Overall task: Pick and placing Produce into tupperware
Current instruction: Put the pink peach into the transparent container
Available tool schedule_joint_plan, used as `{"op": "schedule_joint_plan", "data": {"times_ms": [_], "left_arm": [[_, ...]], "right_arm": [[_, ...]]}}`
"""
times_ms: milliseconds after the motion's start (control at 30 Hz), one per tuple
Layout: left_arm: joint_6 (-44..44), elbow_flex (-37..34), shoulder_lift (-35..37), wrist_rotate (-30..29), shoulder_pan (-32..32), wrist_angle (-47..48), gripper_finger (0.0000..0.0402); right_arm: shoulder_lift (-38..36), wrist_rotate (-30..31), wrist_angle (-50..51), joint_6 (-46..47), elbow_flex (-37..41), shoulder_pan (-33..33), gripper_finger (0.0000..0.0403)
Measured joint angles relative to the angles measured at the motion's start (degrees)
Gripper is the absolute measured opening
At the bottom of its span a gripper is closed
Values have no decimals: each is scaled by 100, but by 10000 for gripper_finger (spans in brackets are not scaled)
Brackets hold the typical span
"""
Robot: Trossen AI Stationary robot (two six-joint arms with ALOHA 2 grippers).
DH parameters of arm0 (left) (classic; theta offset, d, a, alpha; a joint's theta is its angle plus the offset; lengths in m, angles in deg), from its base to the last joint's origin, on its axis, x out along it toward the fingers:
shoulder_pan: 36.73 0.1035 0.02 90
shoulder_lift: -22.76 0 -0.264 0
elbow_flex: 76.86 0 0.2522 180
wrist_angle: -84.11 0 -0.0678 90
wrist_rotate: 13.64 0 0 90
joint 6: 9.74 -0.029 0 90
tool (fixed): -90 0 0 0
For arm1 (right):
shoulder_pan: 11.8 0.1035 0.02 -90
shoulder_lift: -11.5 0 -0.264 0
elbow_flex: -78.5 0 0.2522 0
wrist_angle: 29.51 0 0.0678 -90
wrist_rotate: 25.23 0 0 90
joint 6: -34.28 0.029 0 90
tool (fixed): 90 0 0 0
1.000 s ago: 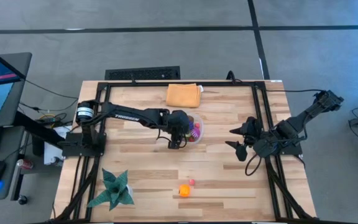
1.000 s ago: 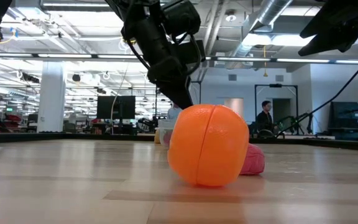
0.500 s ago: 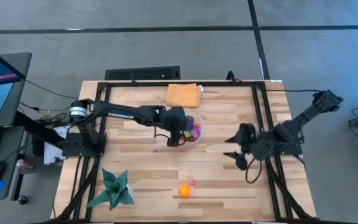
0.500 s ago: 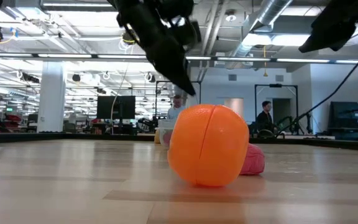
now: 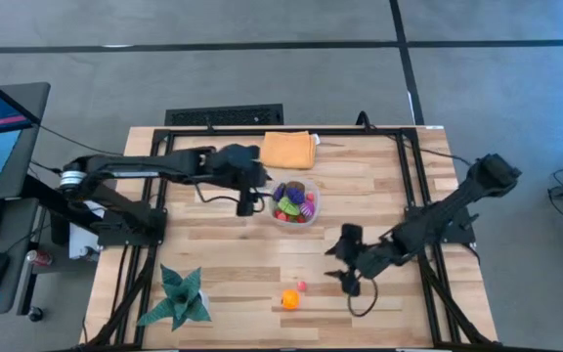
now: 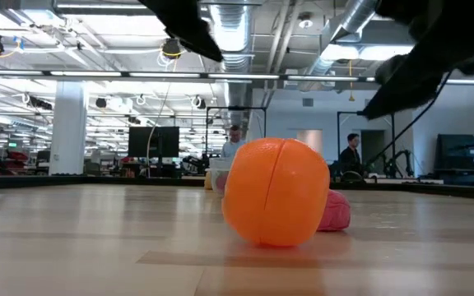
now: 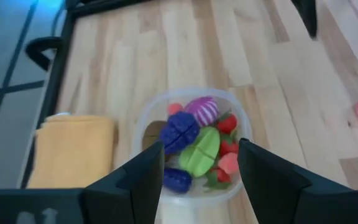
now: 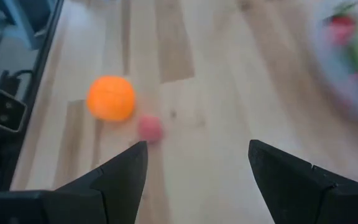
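Fingers of both the left hand (image 5: 246, 202) and right hand (image 5: 345, 262) stand apart, holding nothing.

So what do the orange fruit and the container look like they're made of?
Orange fruit: likely hard plastic, smooth with a soft sheen and a moulded seam down the middle. Tupperware: clear, thin plastic by the look of it; the produce shows through its wall.

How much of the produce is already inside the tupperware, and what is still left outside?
Done: the tupperware holds most pieces, among them purple, green and red ones. In hand: nothing; the left gripper is open and empty beside it, and the right gripper, open, points toward the leftovers. Left: the orange fruit and the small pink piece on the table.
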Motion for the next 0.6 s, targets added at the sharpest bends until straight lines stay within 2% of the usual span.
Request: {"op": "schedule_joint_plan", "data": {"times_ms": [233,467,600], "left_arm": [[4,-679,1091,-17,157,85,194],[181,-1231,2057,-38,388,85,194],[219,-1427,2504,-162,435,92,194]], "right_arm": [[1106,-445,-1673,326,-4,-235,301],[1815,-1322,-2180,345,-29,-308,301],[2163,-1505,-2190,320,-282,-308,301]]}}
